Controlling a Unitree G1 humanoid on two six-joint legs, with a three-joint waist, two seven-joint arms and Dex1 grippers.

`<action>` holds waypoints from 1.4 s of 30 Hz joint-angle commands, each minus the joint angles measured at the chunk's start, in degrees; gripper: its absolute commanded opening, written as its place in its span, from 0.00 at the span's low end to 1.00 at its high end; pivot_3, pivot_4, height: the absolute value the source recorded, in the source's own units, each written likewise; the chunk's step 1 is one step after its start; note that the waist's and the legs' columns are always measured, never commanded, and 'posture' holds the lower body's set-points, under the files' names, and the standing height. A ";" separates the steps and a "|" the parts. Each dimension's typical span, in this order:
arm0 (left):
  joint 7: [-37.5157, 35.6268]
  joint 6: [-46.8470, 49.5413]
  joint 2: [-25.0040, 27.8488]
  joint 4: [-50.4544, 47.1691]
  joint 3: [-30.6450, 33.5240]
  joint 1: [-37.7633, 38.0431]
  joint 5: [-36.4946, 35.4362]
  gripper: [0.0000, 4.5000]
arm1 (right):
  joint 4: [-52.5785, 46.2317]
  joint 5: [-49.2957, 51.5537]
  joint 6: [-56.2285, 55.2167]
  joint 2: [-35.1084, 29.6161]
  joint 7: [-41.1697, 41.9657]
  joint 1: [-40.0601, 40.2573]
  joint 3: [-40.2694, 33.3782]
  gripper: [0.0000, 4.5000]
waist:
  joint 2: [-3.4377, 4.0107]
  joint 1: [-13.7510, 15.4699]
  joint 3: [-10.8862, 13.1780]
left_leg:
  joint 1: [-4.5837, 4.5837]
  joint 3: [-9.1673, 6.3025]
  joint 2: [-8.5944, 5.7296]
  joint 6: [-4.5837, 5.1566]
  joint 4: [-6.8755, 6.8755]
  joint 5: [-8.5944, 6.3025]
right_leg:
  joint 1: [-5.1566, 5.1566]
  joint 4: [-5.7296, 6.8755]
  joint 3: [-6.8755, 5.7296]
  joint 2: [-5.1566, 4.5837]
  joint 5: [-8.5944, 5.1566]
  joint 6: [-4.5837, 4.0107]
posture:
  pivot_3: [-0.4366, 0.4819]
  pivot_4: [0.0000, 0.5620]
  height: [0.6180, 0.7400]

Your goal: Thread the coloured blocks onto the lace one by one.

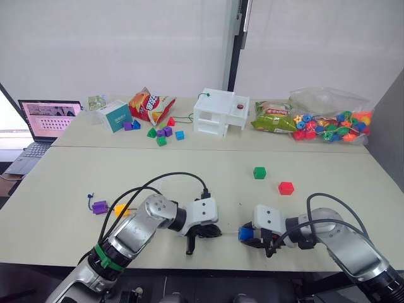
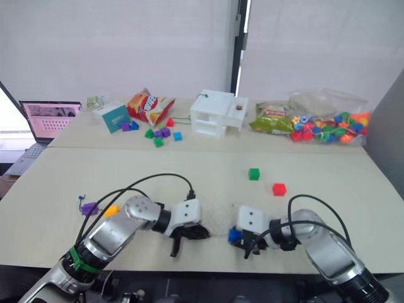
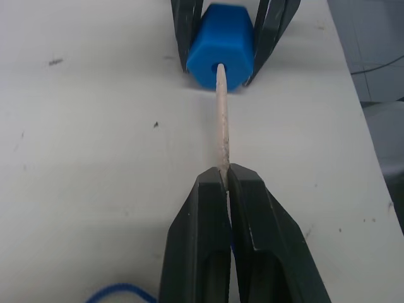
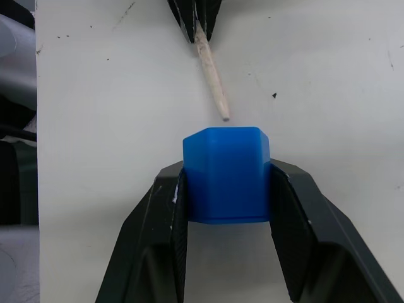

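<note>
The left tool (image 3: 226, 173) is clamped on the stiff pale tip (image 3: 221, 120) of the thin dark-blue lace (image 3: 117, 292), low over the near edge of the pale surface (image 1: 189, 170). The right tool (image 4: 227, 189) is clamped on the small blue plastic block (image 4: 227, 173), just right of the left tool, and the two tools face each other. In the left wrist view the tip meets the hole in the blue block's near face; in the right wrist view the tip ends just beside the block.

The green plastic block (image 1: 259, 172) and the red plastic block (image 1: 286, 187) lie apart on the surface, beyond the right tool. The purple plastic block (image 1: 99, 207) and the yellow-orange plastic block (image 1: 121, 209) lie side by side at the near left.
</note>
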 commanded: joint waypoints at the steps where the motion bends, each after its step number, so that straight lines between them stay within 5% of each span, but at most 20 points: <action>1: 0.28 0.73 -0.50 -2.69 -0.57 -0.75 -0.78 0.01 | 0.12 -0.84 0.49 -0.13 0.23 0.67 1.70 0.29 | 0.00 0.01 0.00 | 0.00 0.00 0.00 0.00 0.00 0.00 | 0.00 0.00 0.00 0.00 0.00 0.00 | 0.48 0.27 1.00; 14: -0.47 3.33 3.06 -3.35 -2.74 -2.54 1.26 0.01 | -0.31 -0.83 0.89 -0.06 -0.15 0.64 1.57 0.29 | -0.01 0.01 0.01 | 0.00 -0.01 0.01 0.00 0.00 0.00 | 0.00 -0.01 0.00 0.01 -0.01 -0.01 | 0.48 0.27 1.00; 21: 0.57 19.34 3.71 -11.88 -5.98 -10.38 0.25 0.01 | 0.73 -1.61 0.61 1.26 -0.75 -0.62 2.64 0.29 | -0.22 -0.10 0.13 | -0.04 -0.03 0.04 0.00 0.02 0.00 | -0.01 -0.01 0.00 0.13 -0.01 0.00 | 0.48 0.27 1.00; 29: 5.84 26.45 6.15 -20.09 -12.11 -12.54 2.68 0.01 | 1.54 -2.31 0.30 2.17 -0.88 -0.98 2.86 0.29 | -0.23 -0.72 0.14 | -0.02 -0.01 0.20 -0.03 -0.02 -0.01 | -0.05 0.04 0.10 0.35 -0.04 -0.07 | 0.48 0.27 1.00; 42: 10.78 32.34 6.98 -19.43 -13.83 -14.95 1.86 0.01 | 2.22 -2.40 -0.67 2.96 -0.08 -1.85 3.67 0.29 | -0.25 -0.71 0.14 | 0.00 -0.01 0.22 -0.04 -0.01 -0.01 | -0.03 0.04 0.11 0.39 -0.05 -0.08 | 0.48 0.27 1.00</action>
